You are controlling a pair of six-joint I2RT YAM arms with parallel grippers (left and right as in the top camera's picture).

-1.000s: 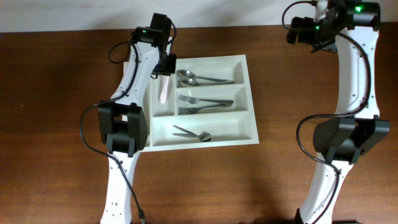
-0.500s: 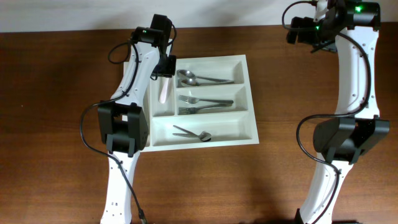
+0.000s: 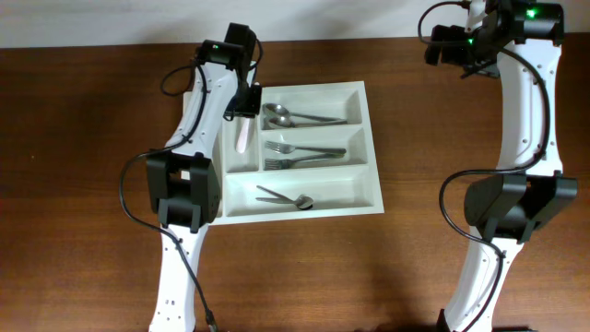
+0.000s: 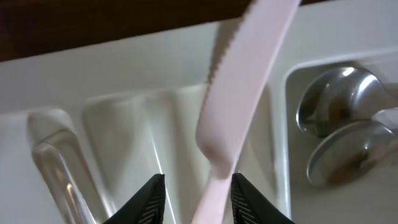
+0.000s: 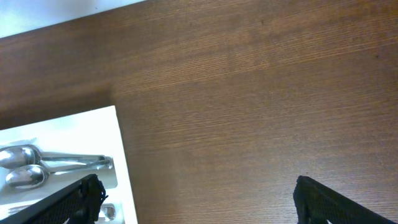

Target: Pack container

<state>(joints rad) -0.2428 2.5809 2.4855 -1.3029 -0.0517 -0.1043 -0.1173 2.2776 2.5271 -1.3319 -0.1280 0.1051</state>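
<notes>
Left claw hangs just abv container's narrow compt.

even bright light, blurred wrist close-up

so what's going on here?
Cutlery is being packed into the white tray. The left gripper is over a narrow compartment at the tray's left end. Its fingers are apart, with a pale plastic knife lying between them, and the knife does not look clamped. Spoons and forks already lie in the wide compartments. The right gripper hangs over bare table beyond the tray, wide open and empty.
</notes>
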